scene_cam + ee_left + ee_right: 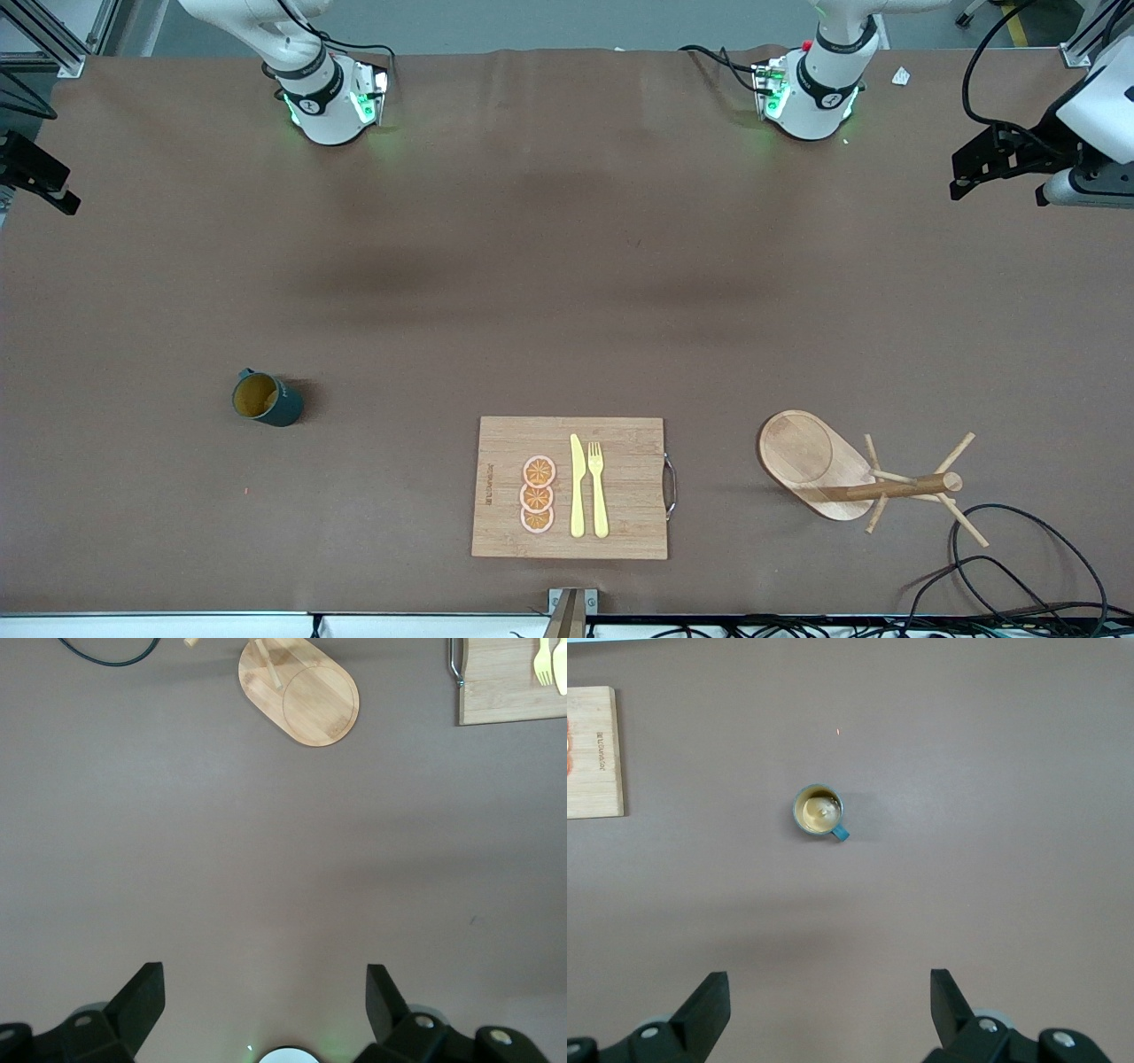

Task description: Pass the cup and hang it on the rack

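In the front view, the cutting board [570,486] lies closest to the camera, at the middle of the surface's [567,266] camera-side edge, carrying orange slices [538,494], a yellow knife [577,486] and a fork [598,488]. The rack [864,477] stands beside it toward the left arm's end, with loose cables [1019,558] at that corner. The cup [266,399] stands upright toward the right arm's end, well apart from both. Both arms wait high near their bases; both claws show here, over the surface's end edges.

In the left wrist view, the left claw [266,1005] has its fingers spread wide and empty, with the rack's base and the board's handle end well ahead.

In the right wrist view, the right claw [830,1005] is likewise spread and empty, the cup ahead with its small handle showing.

Nothing appears started: the first step is the pickup. The right arm likely needs to descend over the cup and grip its wall, leaving the handle free for a peg. The board lies between cup and rack, so the handover should pass above it.
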